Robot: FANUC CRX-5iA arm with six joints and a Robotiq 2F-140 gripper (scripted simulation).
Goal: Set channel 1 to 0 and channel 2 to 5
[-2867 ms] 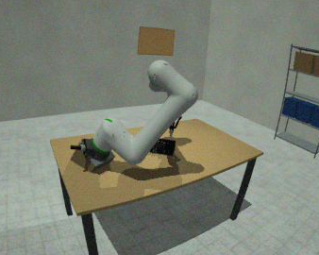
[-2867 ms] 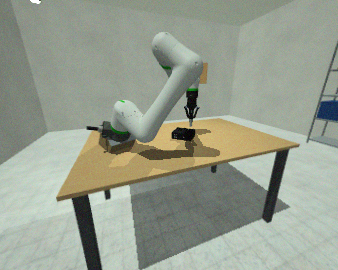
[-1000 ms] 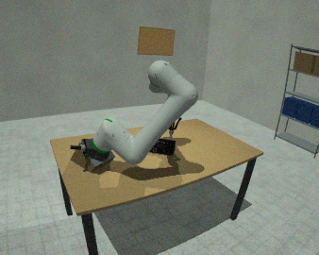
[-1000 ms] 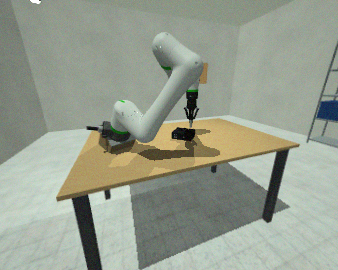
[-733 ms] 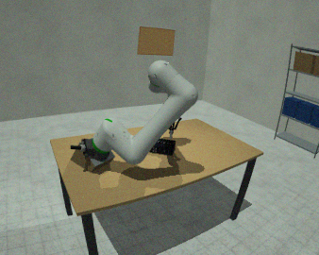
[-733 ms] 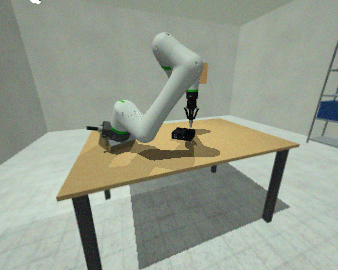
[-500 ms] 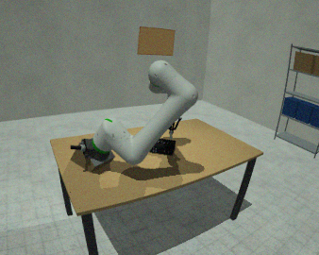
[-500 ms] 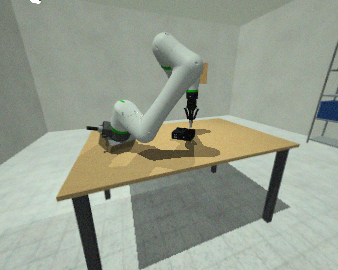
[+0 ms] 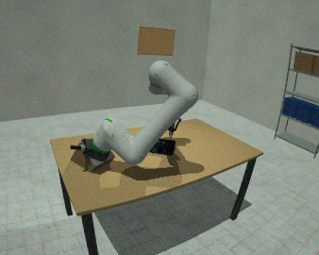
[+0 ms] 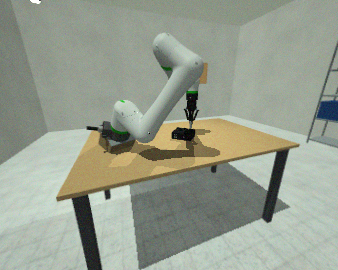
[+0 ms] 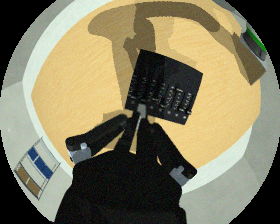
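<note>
The lighting desk (image 11: 164, 87) is a small black box with several faders, standing on the wooden table; it also shows in the top view (image 9: 162, 146) and the exterior view (image 10: 183, 133). My gripper (image 11: 140, 110) is shut with nothing between the fingers. Its closed fingertips point down at the desk's near edge, by the leftmost fader slot in the wrist view. In the top and exterior views the gripper (image 10: 190, 122) stands upright just above the desk. The fader caps are too small to read their levels.
The arm's base (image 9: 91, 150) sits at the table's left end and the arm reaches over the table. A metal shelf (image 9: 307, 103) with blue and brown boxes stands at the far right, away from the table.
</note>
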